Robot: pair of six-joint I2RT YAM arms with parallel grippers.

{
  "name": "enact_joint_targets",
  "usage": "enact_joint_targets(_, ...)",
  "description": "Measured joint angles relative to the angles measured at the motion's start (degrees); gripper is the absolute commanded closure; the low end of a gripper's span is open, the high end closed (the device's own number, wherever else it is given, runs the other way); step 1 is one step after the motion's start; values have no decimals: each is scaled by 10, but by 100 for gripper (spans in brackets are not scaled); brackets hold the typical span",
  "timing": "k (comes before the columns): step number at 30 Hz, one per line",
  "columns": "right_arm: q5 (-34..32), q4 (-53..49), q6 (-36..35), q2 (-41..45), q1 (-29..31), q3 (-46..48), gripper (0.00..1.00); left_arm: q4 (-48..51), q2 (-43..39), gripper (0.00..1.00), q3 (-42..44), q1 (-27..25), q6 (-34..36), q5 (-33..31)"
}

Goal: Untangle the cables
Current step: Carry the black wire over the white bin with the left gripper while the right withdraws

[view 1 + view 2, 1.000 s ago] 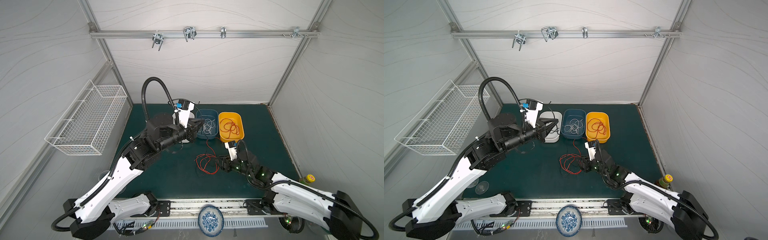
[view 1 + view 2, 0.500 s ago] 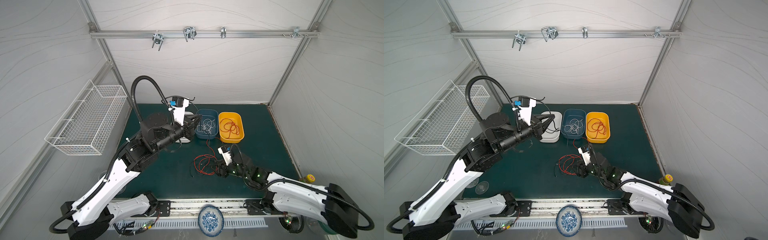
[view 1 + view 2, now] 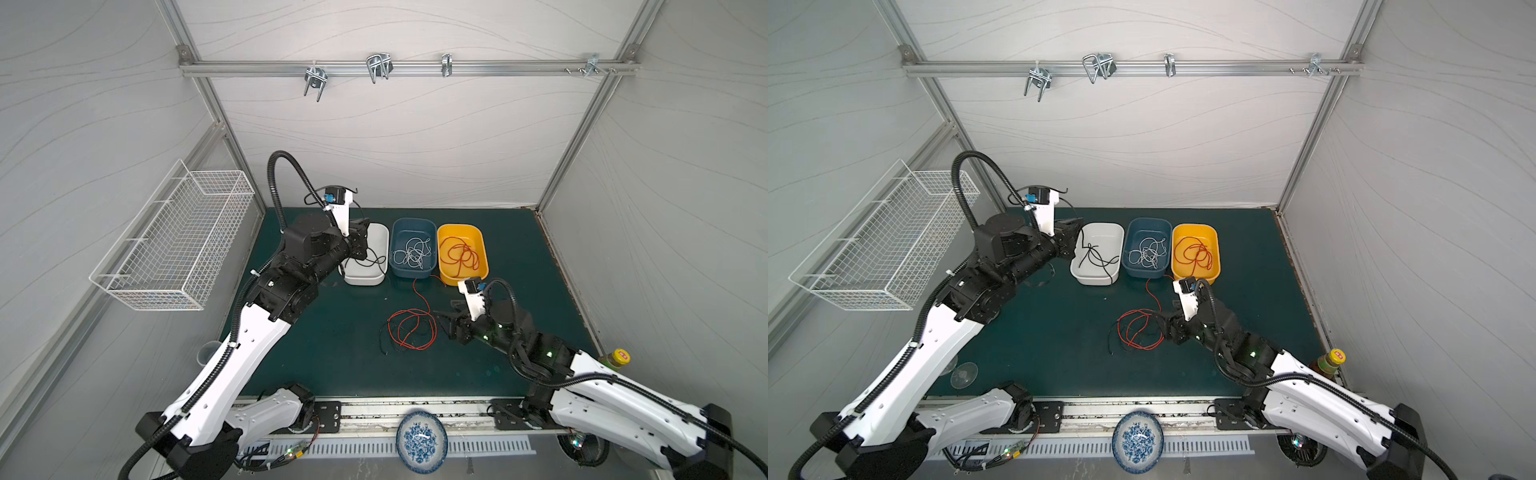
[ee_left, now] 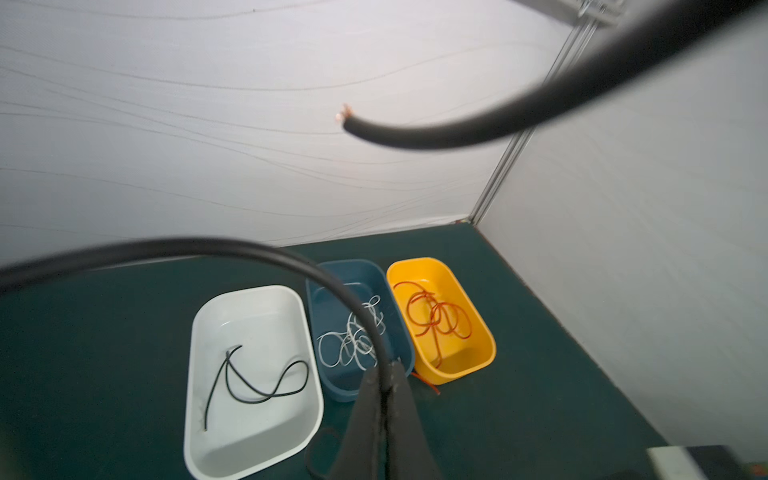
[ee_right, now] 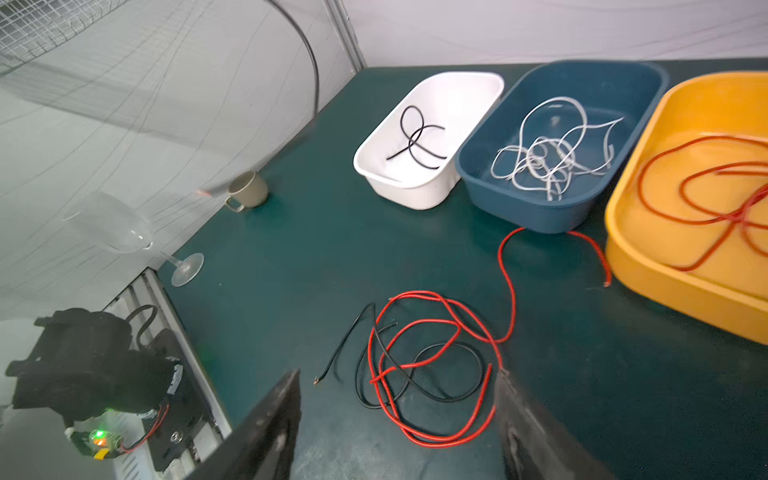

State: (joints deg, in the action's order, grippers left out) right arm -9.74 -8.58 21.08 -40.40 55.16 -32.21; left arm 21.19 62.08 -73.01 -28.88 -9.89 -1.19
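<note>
Green tabletop (image 3: 332, 353) holds three trays (image 3: 1096, 283) part-filled by colour; left gripper (image 4: 388, 368) pinches a black cable (image 4: 187, 246), right gripper (image 5: 398, 374) spread wide over the remaining red-black tangle (image 5: 432, 321)

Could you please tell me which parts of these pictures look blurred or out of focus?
Left wrist view: the black cable near the lens and the left gripper are out of focus. Right wrist view: the right gripper and the yellow tray look slightly smeared. Both top views: sharp and evenly lit.

Bright, even light, soft shadows — wrist views blur close objects, edges bowed.
</note>
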Motion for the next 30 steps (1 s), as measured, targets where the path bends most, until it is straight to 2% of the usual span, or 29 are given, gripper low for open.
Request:
enact_joint_targets(5, -40, -72, -18, 44, 0, -32, 11, -34, 11, 100, 51, 5, 39, -23)
enact_joint_targets(7, -49, -97, -25, 57, 0, -47, 2, -61, 18, 100, 67, 9, 56, -32)
enact_joint_targets(19, -89, -240, -79, 99, 0, -166, 1, -203, 125, 100, 85, 22, 161, -97)
enact_joint_targets(30, -128, -302, -122, 206, 0, -122, 1, -316, 208, 100, 85, 30, 245, -154)
